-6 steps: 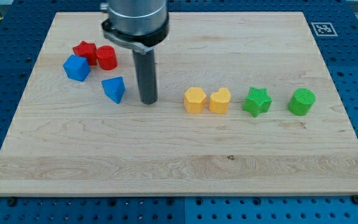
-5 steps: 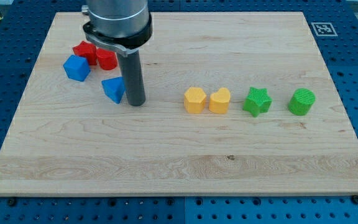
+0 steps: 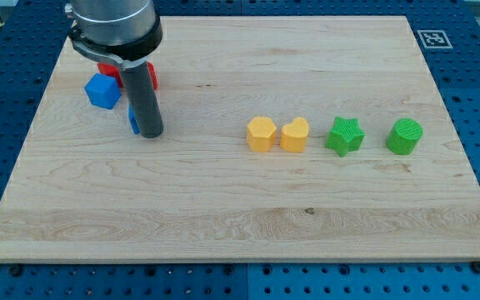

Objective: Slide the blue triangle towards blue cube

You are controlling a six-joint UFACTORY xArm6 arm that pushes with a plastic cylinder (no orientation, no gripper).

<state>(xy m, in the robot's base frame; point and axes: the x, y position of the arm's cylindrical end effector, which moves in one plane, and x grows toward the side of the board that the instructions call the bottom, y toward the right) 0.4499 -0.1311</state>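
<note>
The blue cube (image 3: 102, 90) sits at the board's upper left. The blue triangle (image 3: 132, 119) lies just below and right of it, mostly hidden behind my rod; only a thin blue sliver shows at the rod's left edge. My tip (image 3: 150, 132) rests on the board, pressed against the triangle's right side. A small gap separates triangle and cube.
Two red blocks (image 3: 151, 76) sit behind the rod, right of the blue cube, partly hidden. A yellow hexagon (image 3: 261, 133), a yellow heart (image 3: 295, 134), a green star (image 3: 344, 136) and a green cylinder (image 3: 404, 137) form a row at the view's right.
My tip has moved left, reached the blue triangle's right side and pushed it left towards the blue cube. The other blocks have not moved.
</note>
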